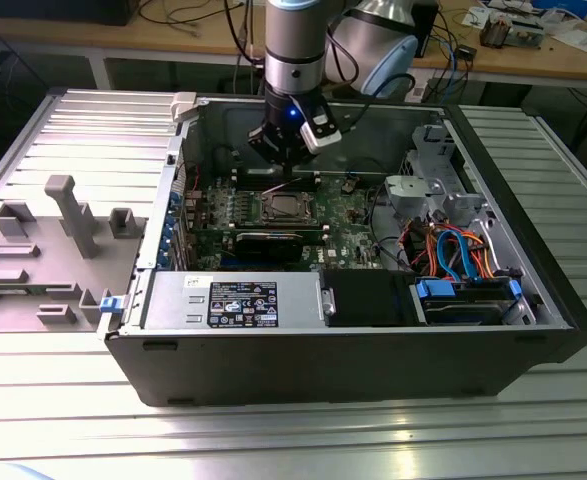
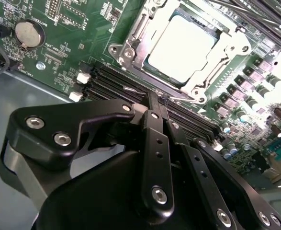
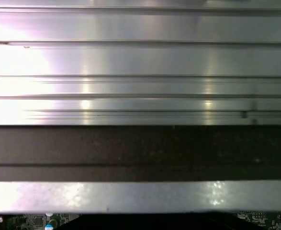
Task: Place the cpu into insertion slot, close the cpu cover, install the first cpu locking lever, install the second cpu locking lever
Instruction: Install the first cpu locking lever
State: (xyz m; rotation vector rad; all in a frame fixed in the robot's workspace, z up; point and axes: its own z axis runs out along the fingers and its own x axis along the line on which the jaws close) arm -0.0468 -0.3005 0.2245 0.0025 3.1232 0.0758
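Note:
Inside the open computer case, the insertion slot (image 1: 285,208) sits in the green circuit board. In the second wrist view the cpu (image 2: 181,45) lies in the slot, its silvery face showing through the window of the cpu cover (image 2: 150,28), which lies flat over it. My gripper (image 2: 158,101) hangs just beside the socket's edge with its black fingers (image 2: 154,129) pressed together and nothing visible between them. A thin metal locking lever (image 2: 185,99) runs along the socket's edge right at the fingertips. In the exterior view the gripper (image 1: 286,172) is just behind the socket.
Black memory slots (image 2: 106,79) run beside the socket, and a coin battery (image 2: 28,32) lies further off. A grey power supply box (image 1: 233,300), a black drive box (image 1: 368,298) and orange and blue cables (image 1: 453,250) fill the case's front. A grey fixture tray (image 1: 53,240) lies at the exterior view's left.

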